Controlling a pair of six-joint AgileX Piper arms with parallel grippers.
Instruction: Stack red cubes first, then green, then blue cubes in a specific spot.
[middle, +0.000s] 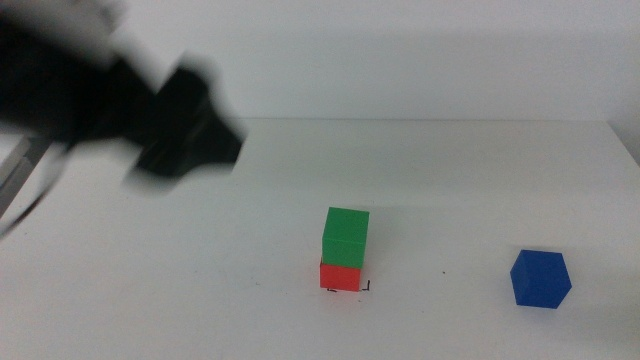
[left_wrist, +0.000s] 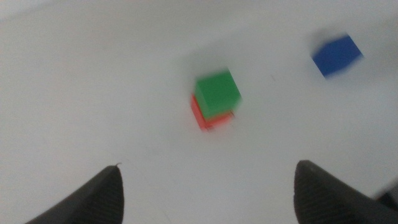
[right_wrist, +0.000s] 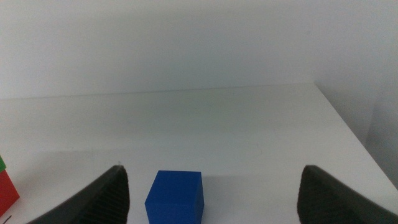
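Note:
The green cube (middle: 346, 235) sits on top of the red cube (middle: 340, 275), which rests on the black corner marks of the specific spot (middle: 364, 288) in the middle view. The blue cube (middle: 540, 278) stands alone on the table to the right of the stack. My left gripper (middle: 190, 135) hovers blurred at the upper left, well away from the stack; in its wrist view the gripper (left_wrist: 208, 186) is open and empty, with the green cube (left_wrist: 217, 92), red cube (left_wrist: 200, 117) and blue cube (left_wrist: 336, 55) beyond. My right gripper (right_wrist: 211, 186) is open with the blue cube (right_wrist: 175, 196) ahead of its jaws.
The white table (middle: 200, 290) ends at a far edge below a pale wall. A tiny black speck (middle: 444, 271) lies between the stack and the blue cube. The right arm is out of the middle view.

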